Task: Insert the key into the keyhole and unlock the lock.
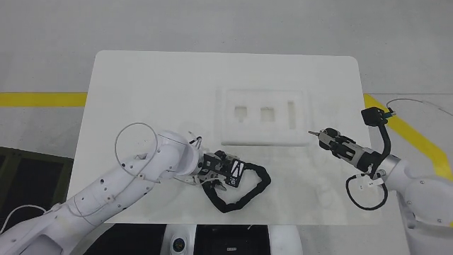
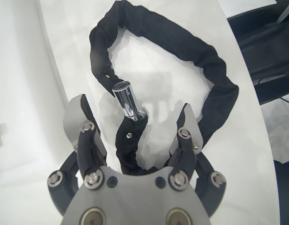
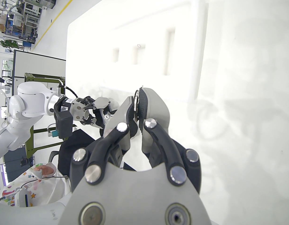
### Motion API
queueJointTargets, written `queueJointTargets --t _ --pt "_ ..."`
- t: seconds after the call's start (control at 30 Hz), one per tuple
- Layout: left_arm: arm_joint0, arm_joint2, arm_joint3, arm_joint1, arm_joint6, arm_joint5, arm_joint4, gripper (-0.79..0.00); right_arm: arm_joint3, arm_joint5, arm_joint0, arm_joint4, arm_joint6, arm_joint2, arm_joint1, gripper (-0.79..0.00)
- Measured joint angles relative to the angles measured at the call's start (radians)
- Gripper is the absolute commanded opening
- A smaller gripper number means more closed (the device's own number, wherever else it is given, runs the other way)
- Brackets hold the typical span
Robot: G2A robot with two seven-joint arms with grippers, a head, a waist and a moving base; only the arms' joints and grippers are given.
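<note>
Top view, finding one: a white foam tray (image 1: 230, 133) with three rectangular recesses lies on the white table (image 1: 141, 92). The black fabric-sleeved chain lock (image 1: 253, 186) lies looped on the table near the tray, off the tray's long side nearest the robot, toward that side's left end. The left gripper (image 1: 232, 172) sits at the loop's left end.

Left wrist view: its fingers (image 2: 76, 115) are spread apart. They straddle one sleeved end of the chain and the chrome lock cylinder (image 2: 126, 101) that joins the loop's two ends. Neither finger touches sleeve or cylinder. The cylinder is tilted, its round end face turned away from the palm.

Finding two: the right gripper (image 1: 329, 138) is held just off the tray's right-hand near corner, well apart from the lock.

Right wrist view: that gripper's fingers (image 3: 125, 111) are pressed together on a small metal key (image 3: 136, 103). In the top view the key's tip juts from the fingertips toward the tray.
</note>
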Motion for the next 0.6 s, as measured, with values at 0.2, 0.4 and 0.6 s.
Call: queueJointTargets --t 0.2,0.4,0.6 --pt "-0.008 0.01 0.009 -0.013 -0.046 0.012 -0.031 -0.274 0.0 0.0 0.0 0.0 0.0 0.0 0.0 -0.785" --pt "-0.005 0.006 0.01 -0.018 -0.083 0.023 -0.048 -0.406 0.0 0.0 0.0 0.0 0.0 0.0 0.0 -0.785" --pt "0.002 -0.003 0.007 -0.02 -0.107 0.035 -0.066 -0.462 0.0 0.0 0.0 0.0 0.0 0.0 0.0 -0.785"
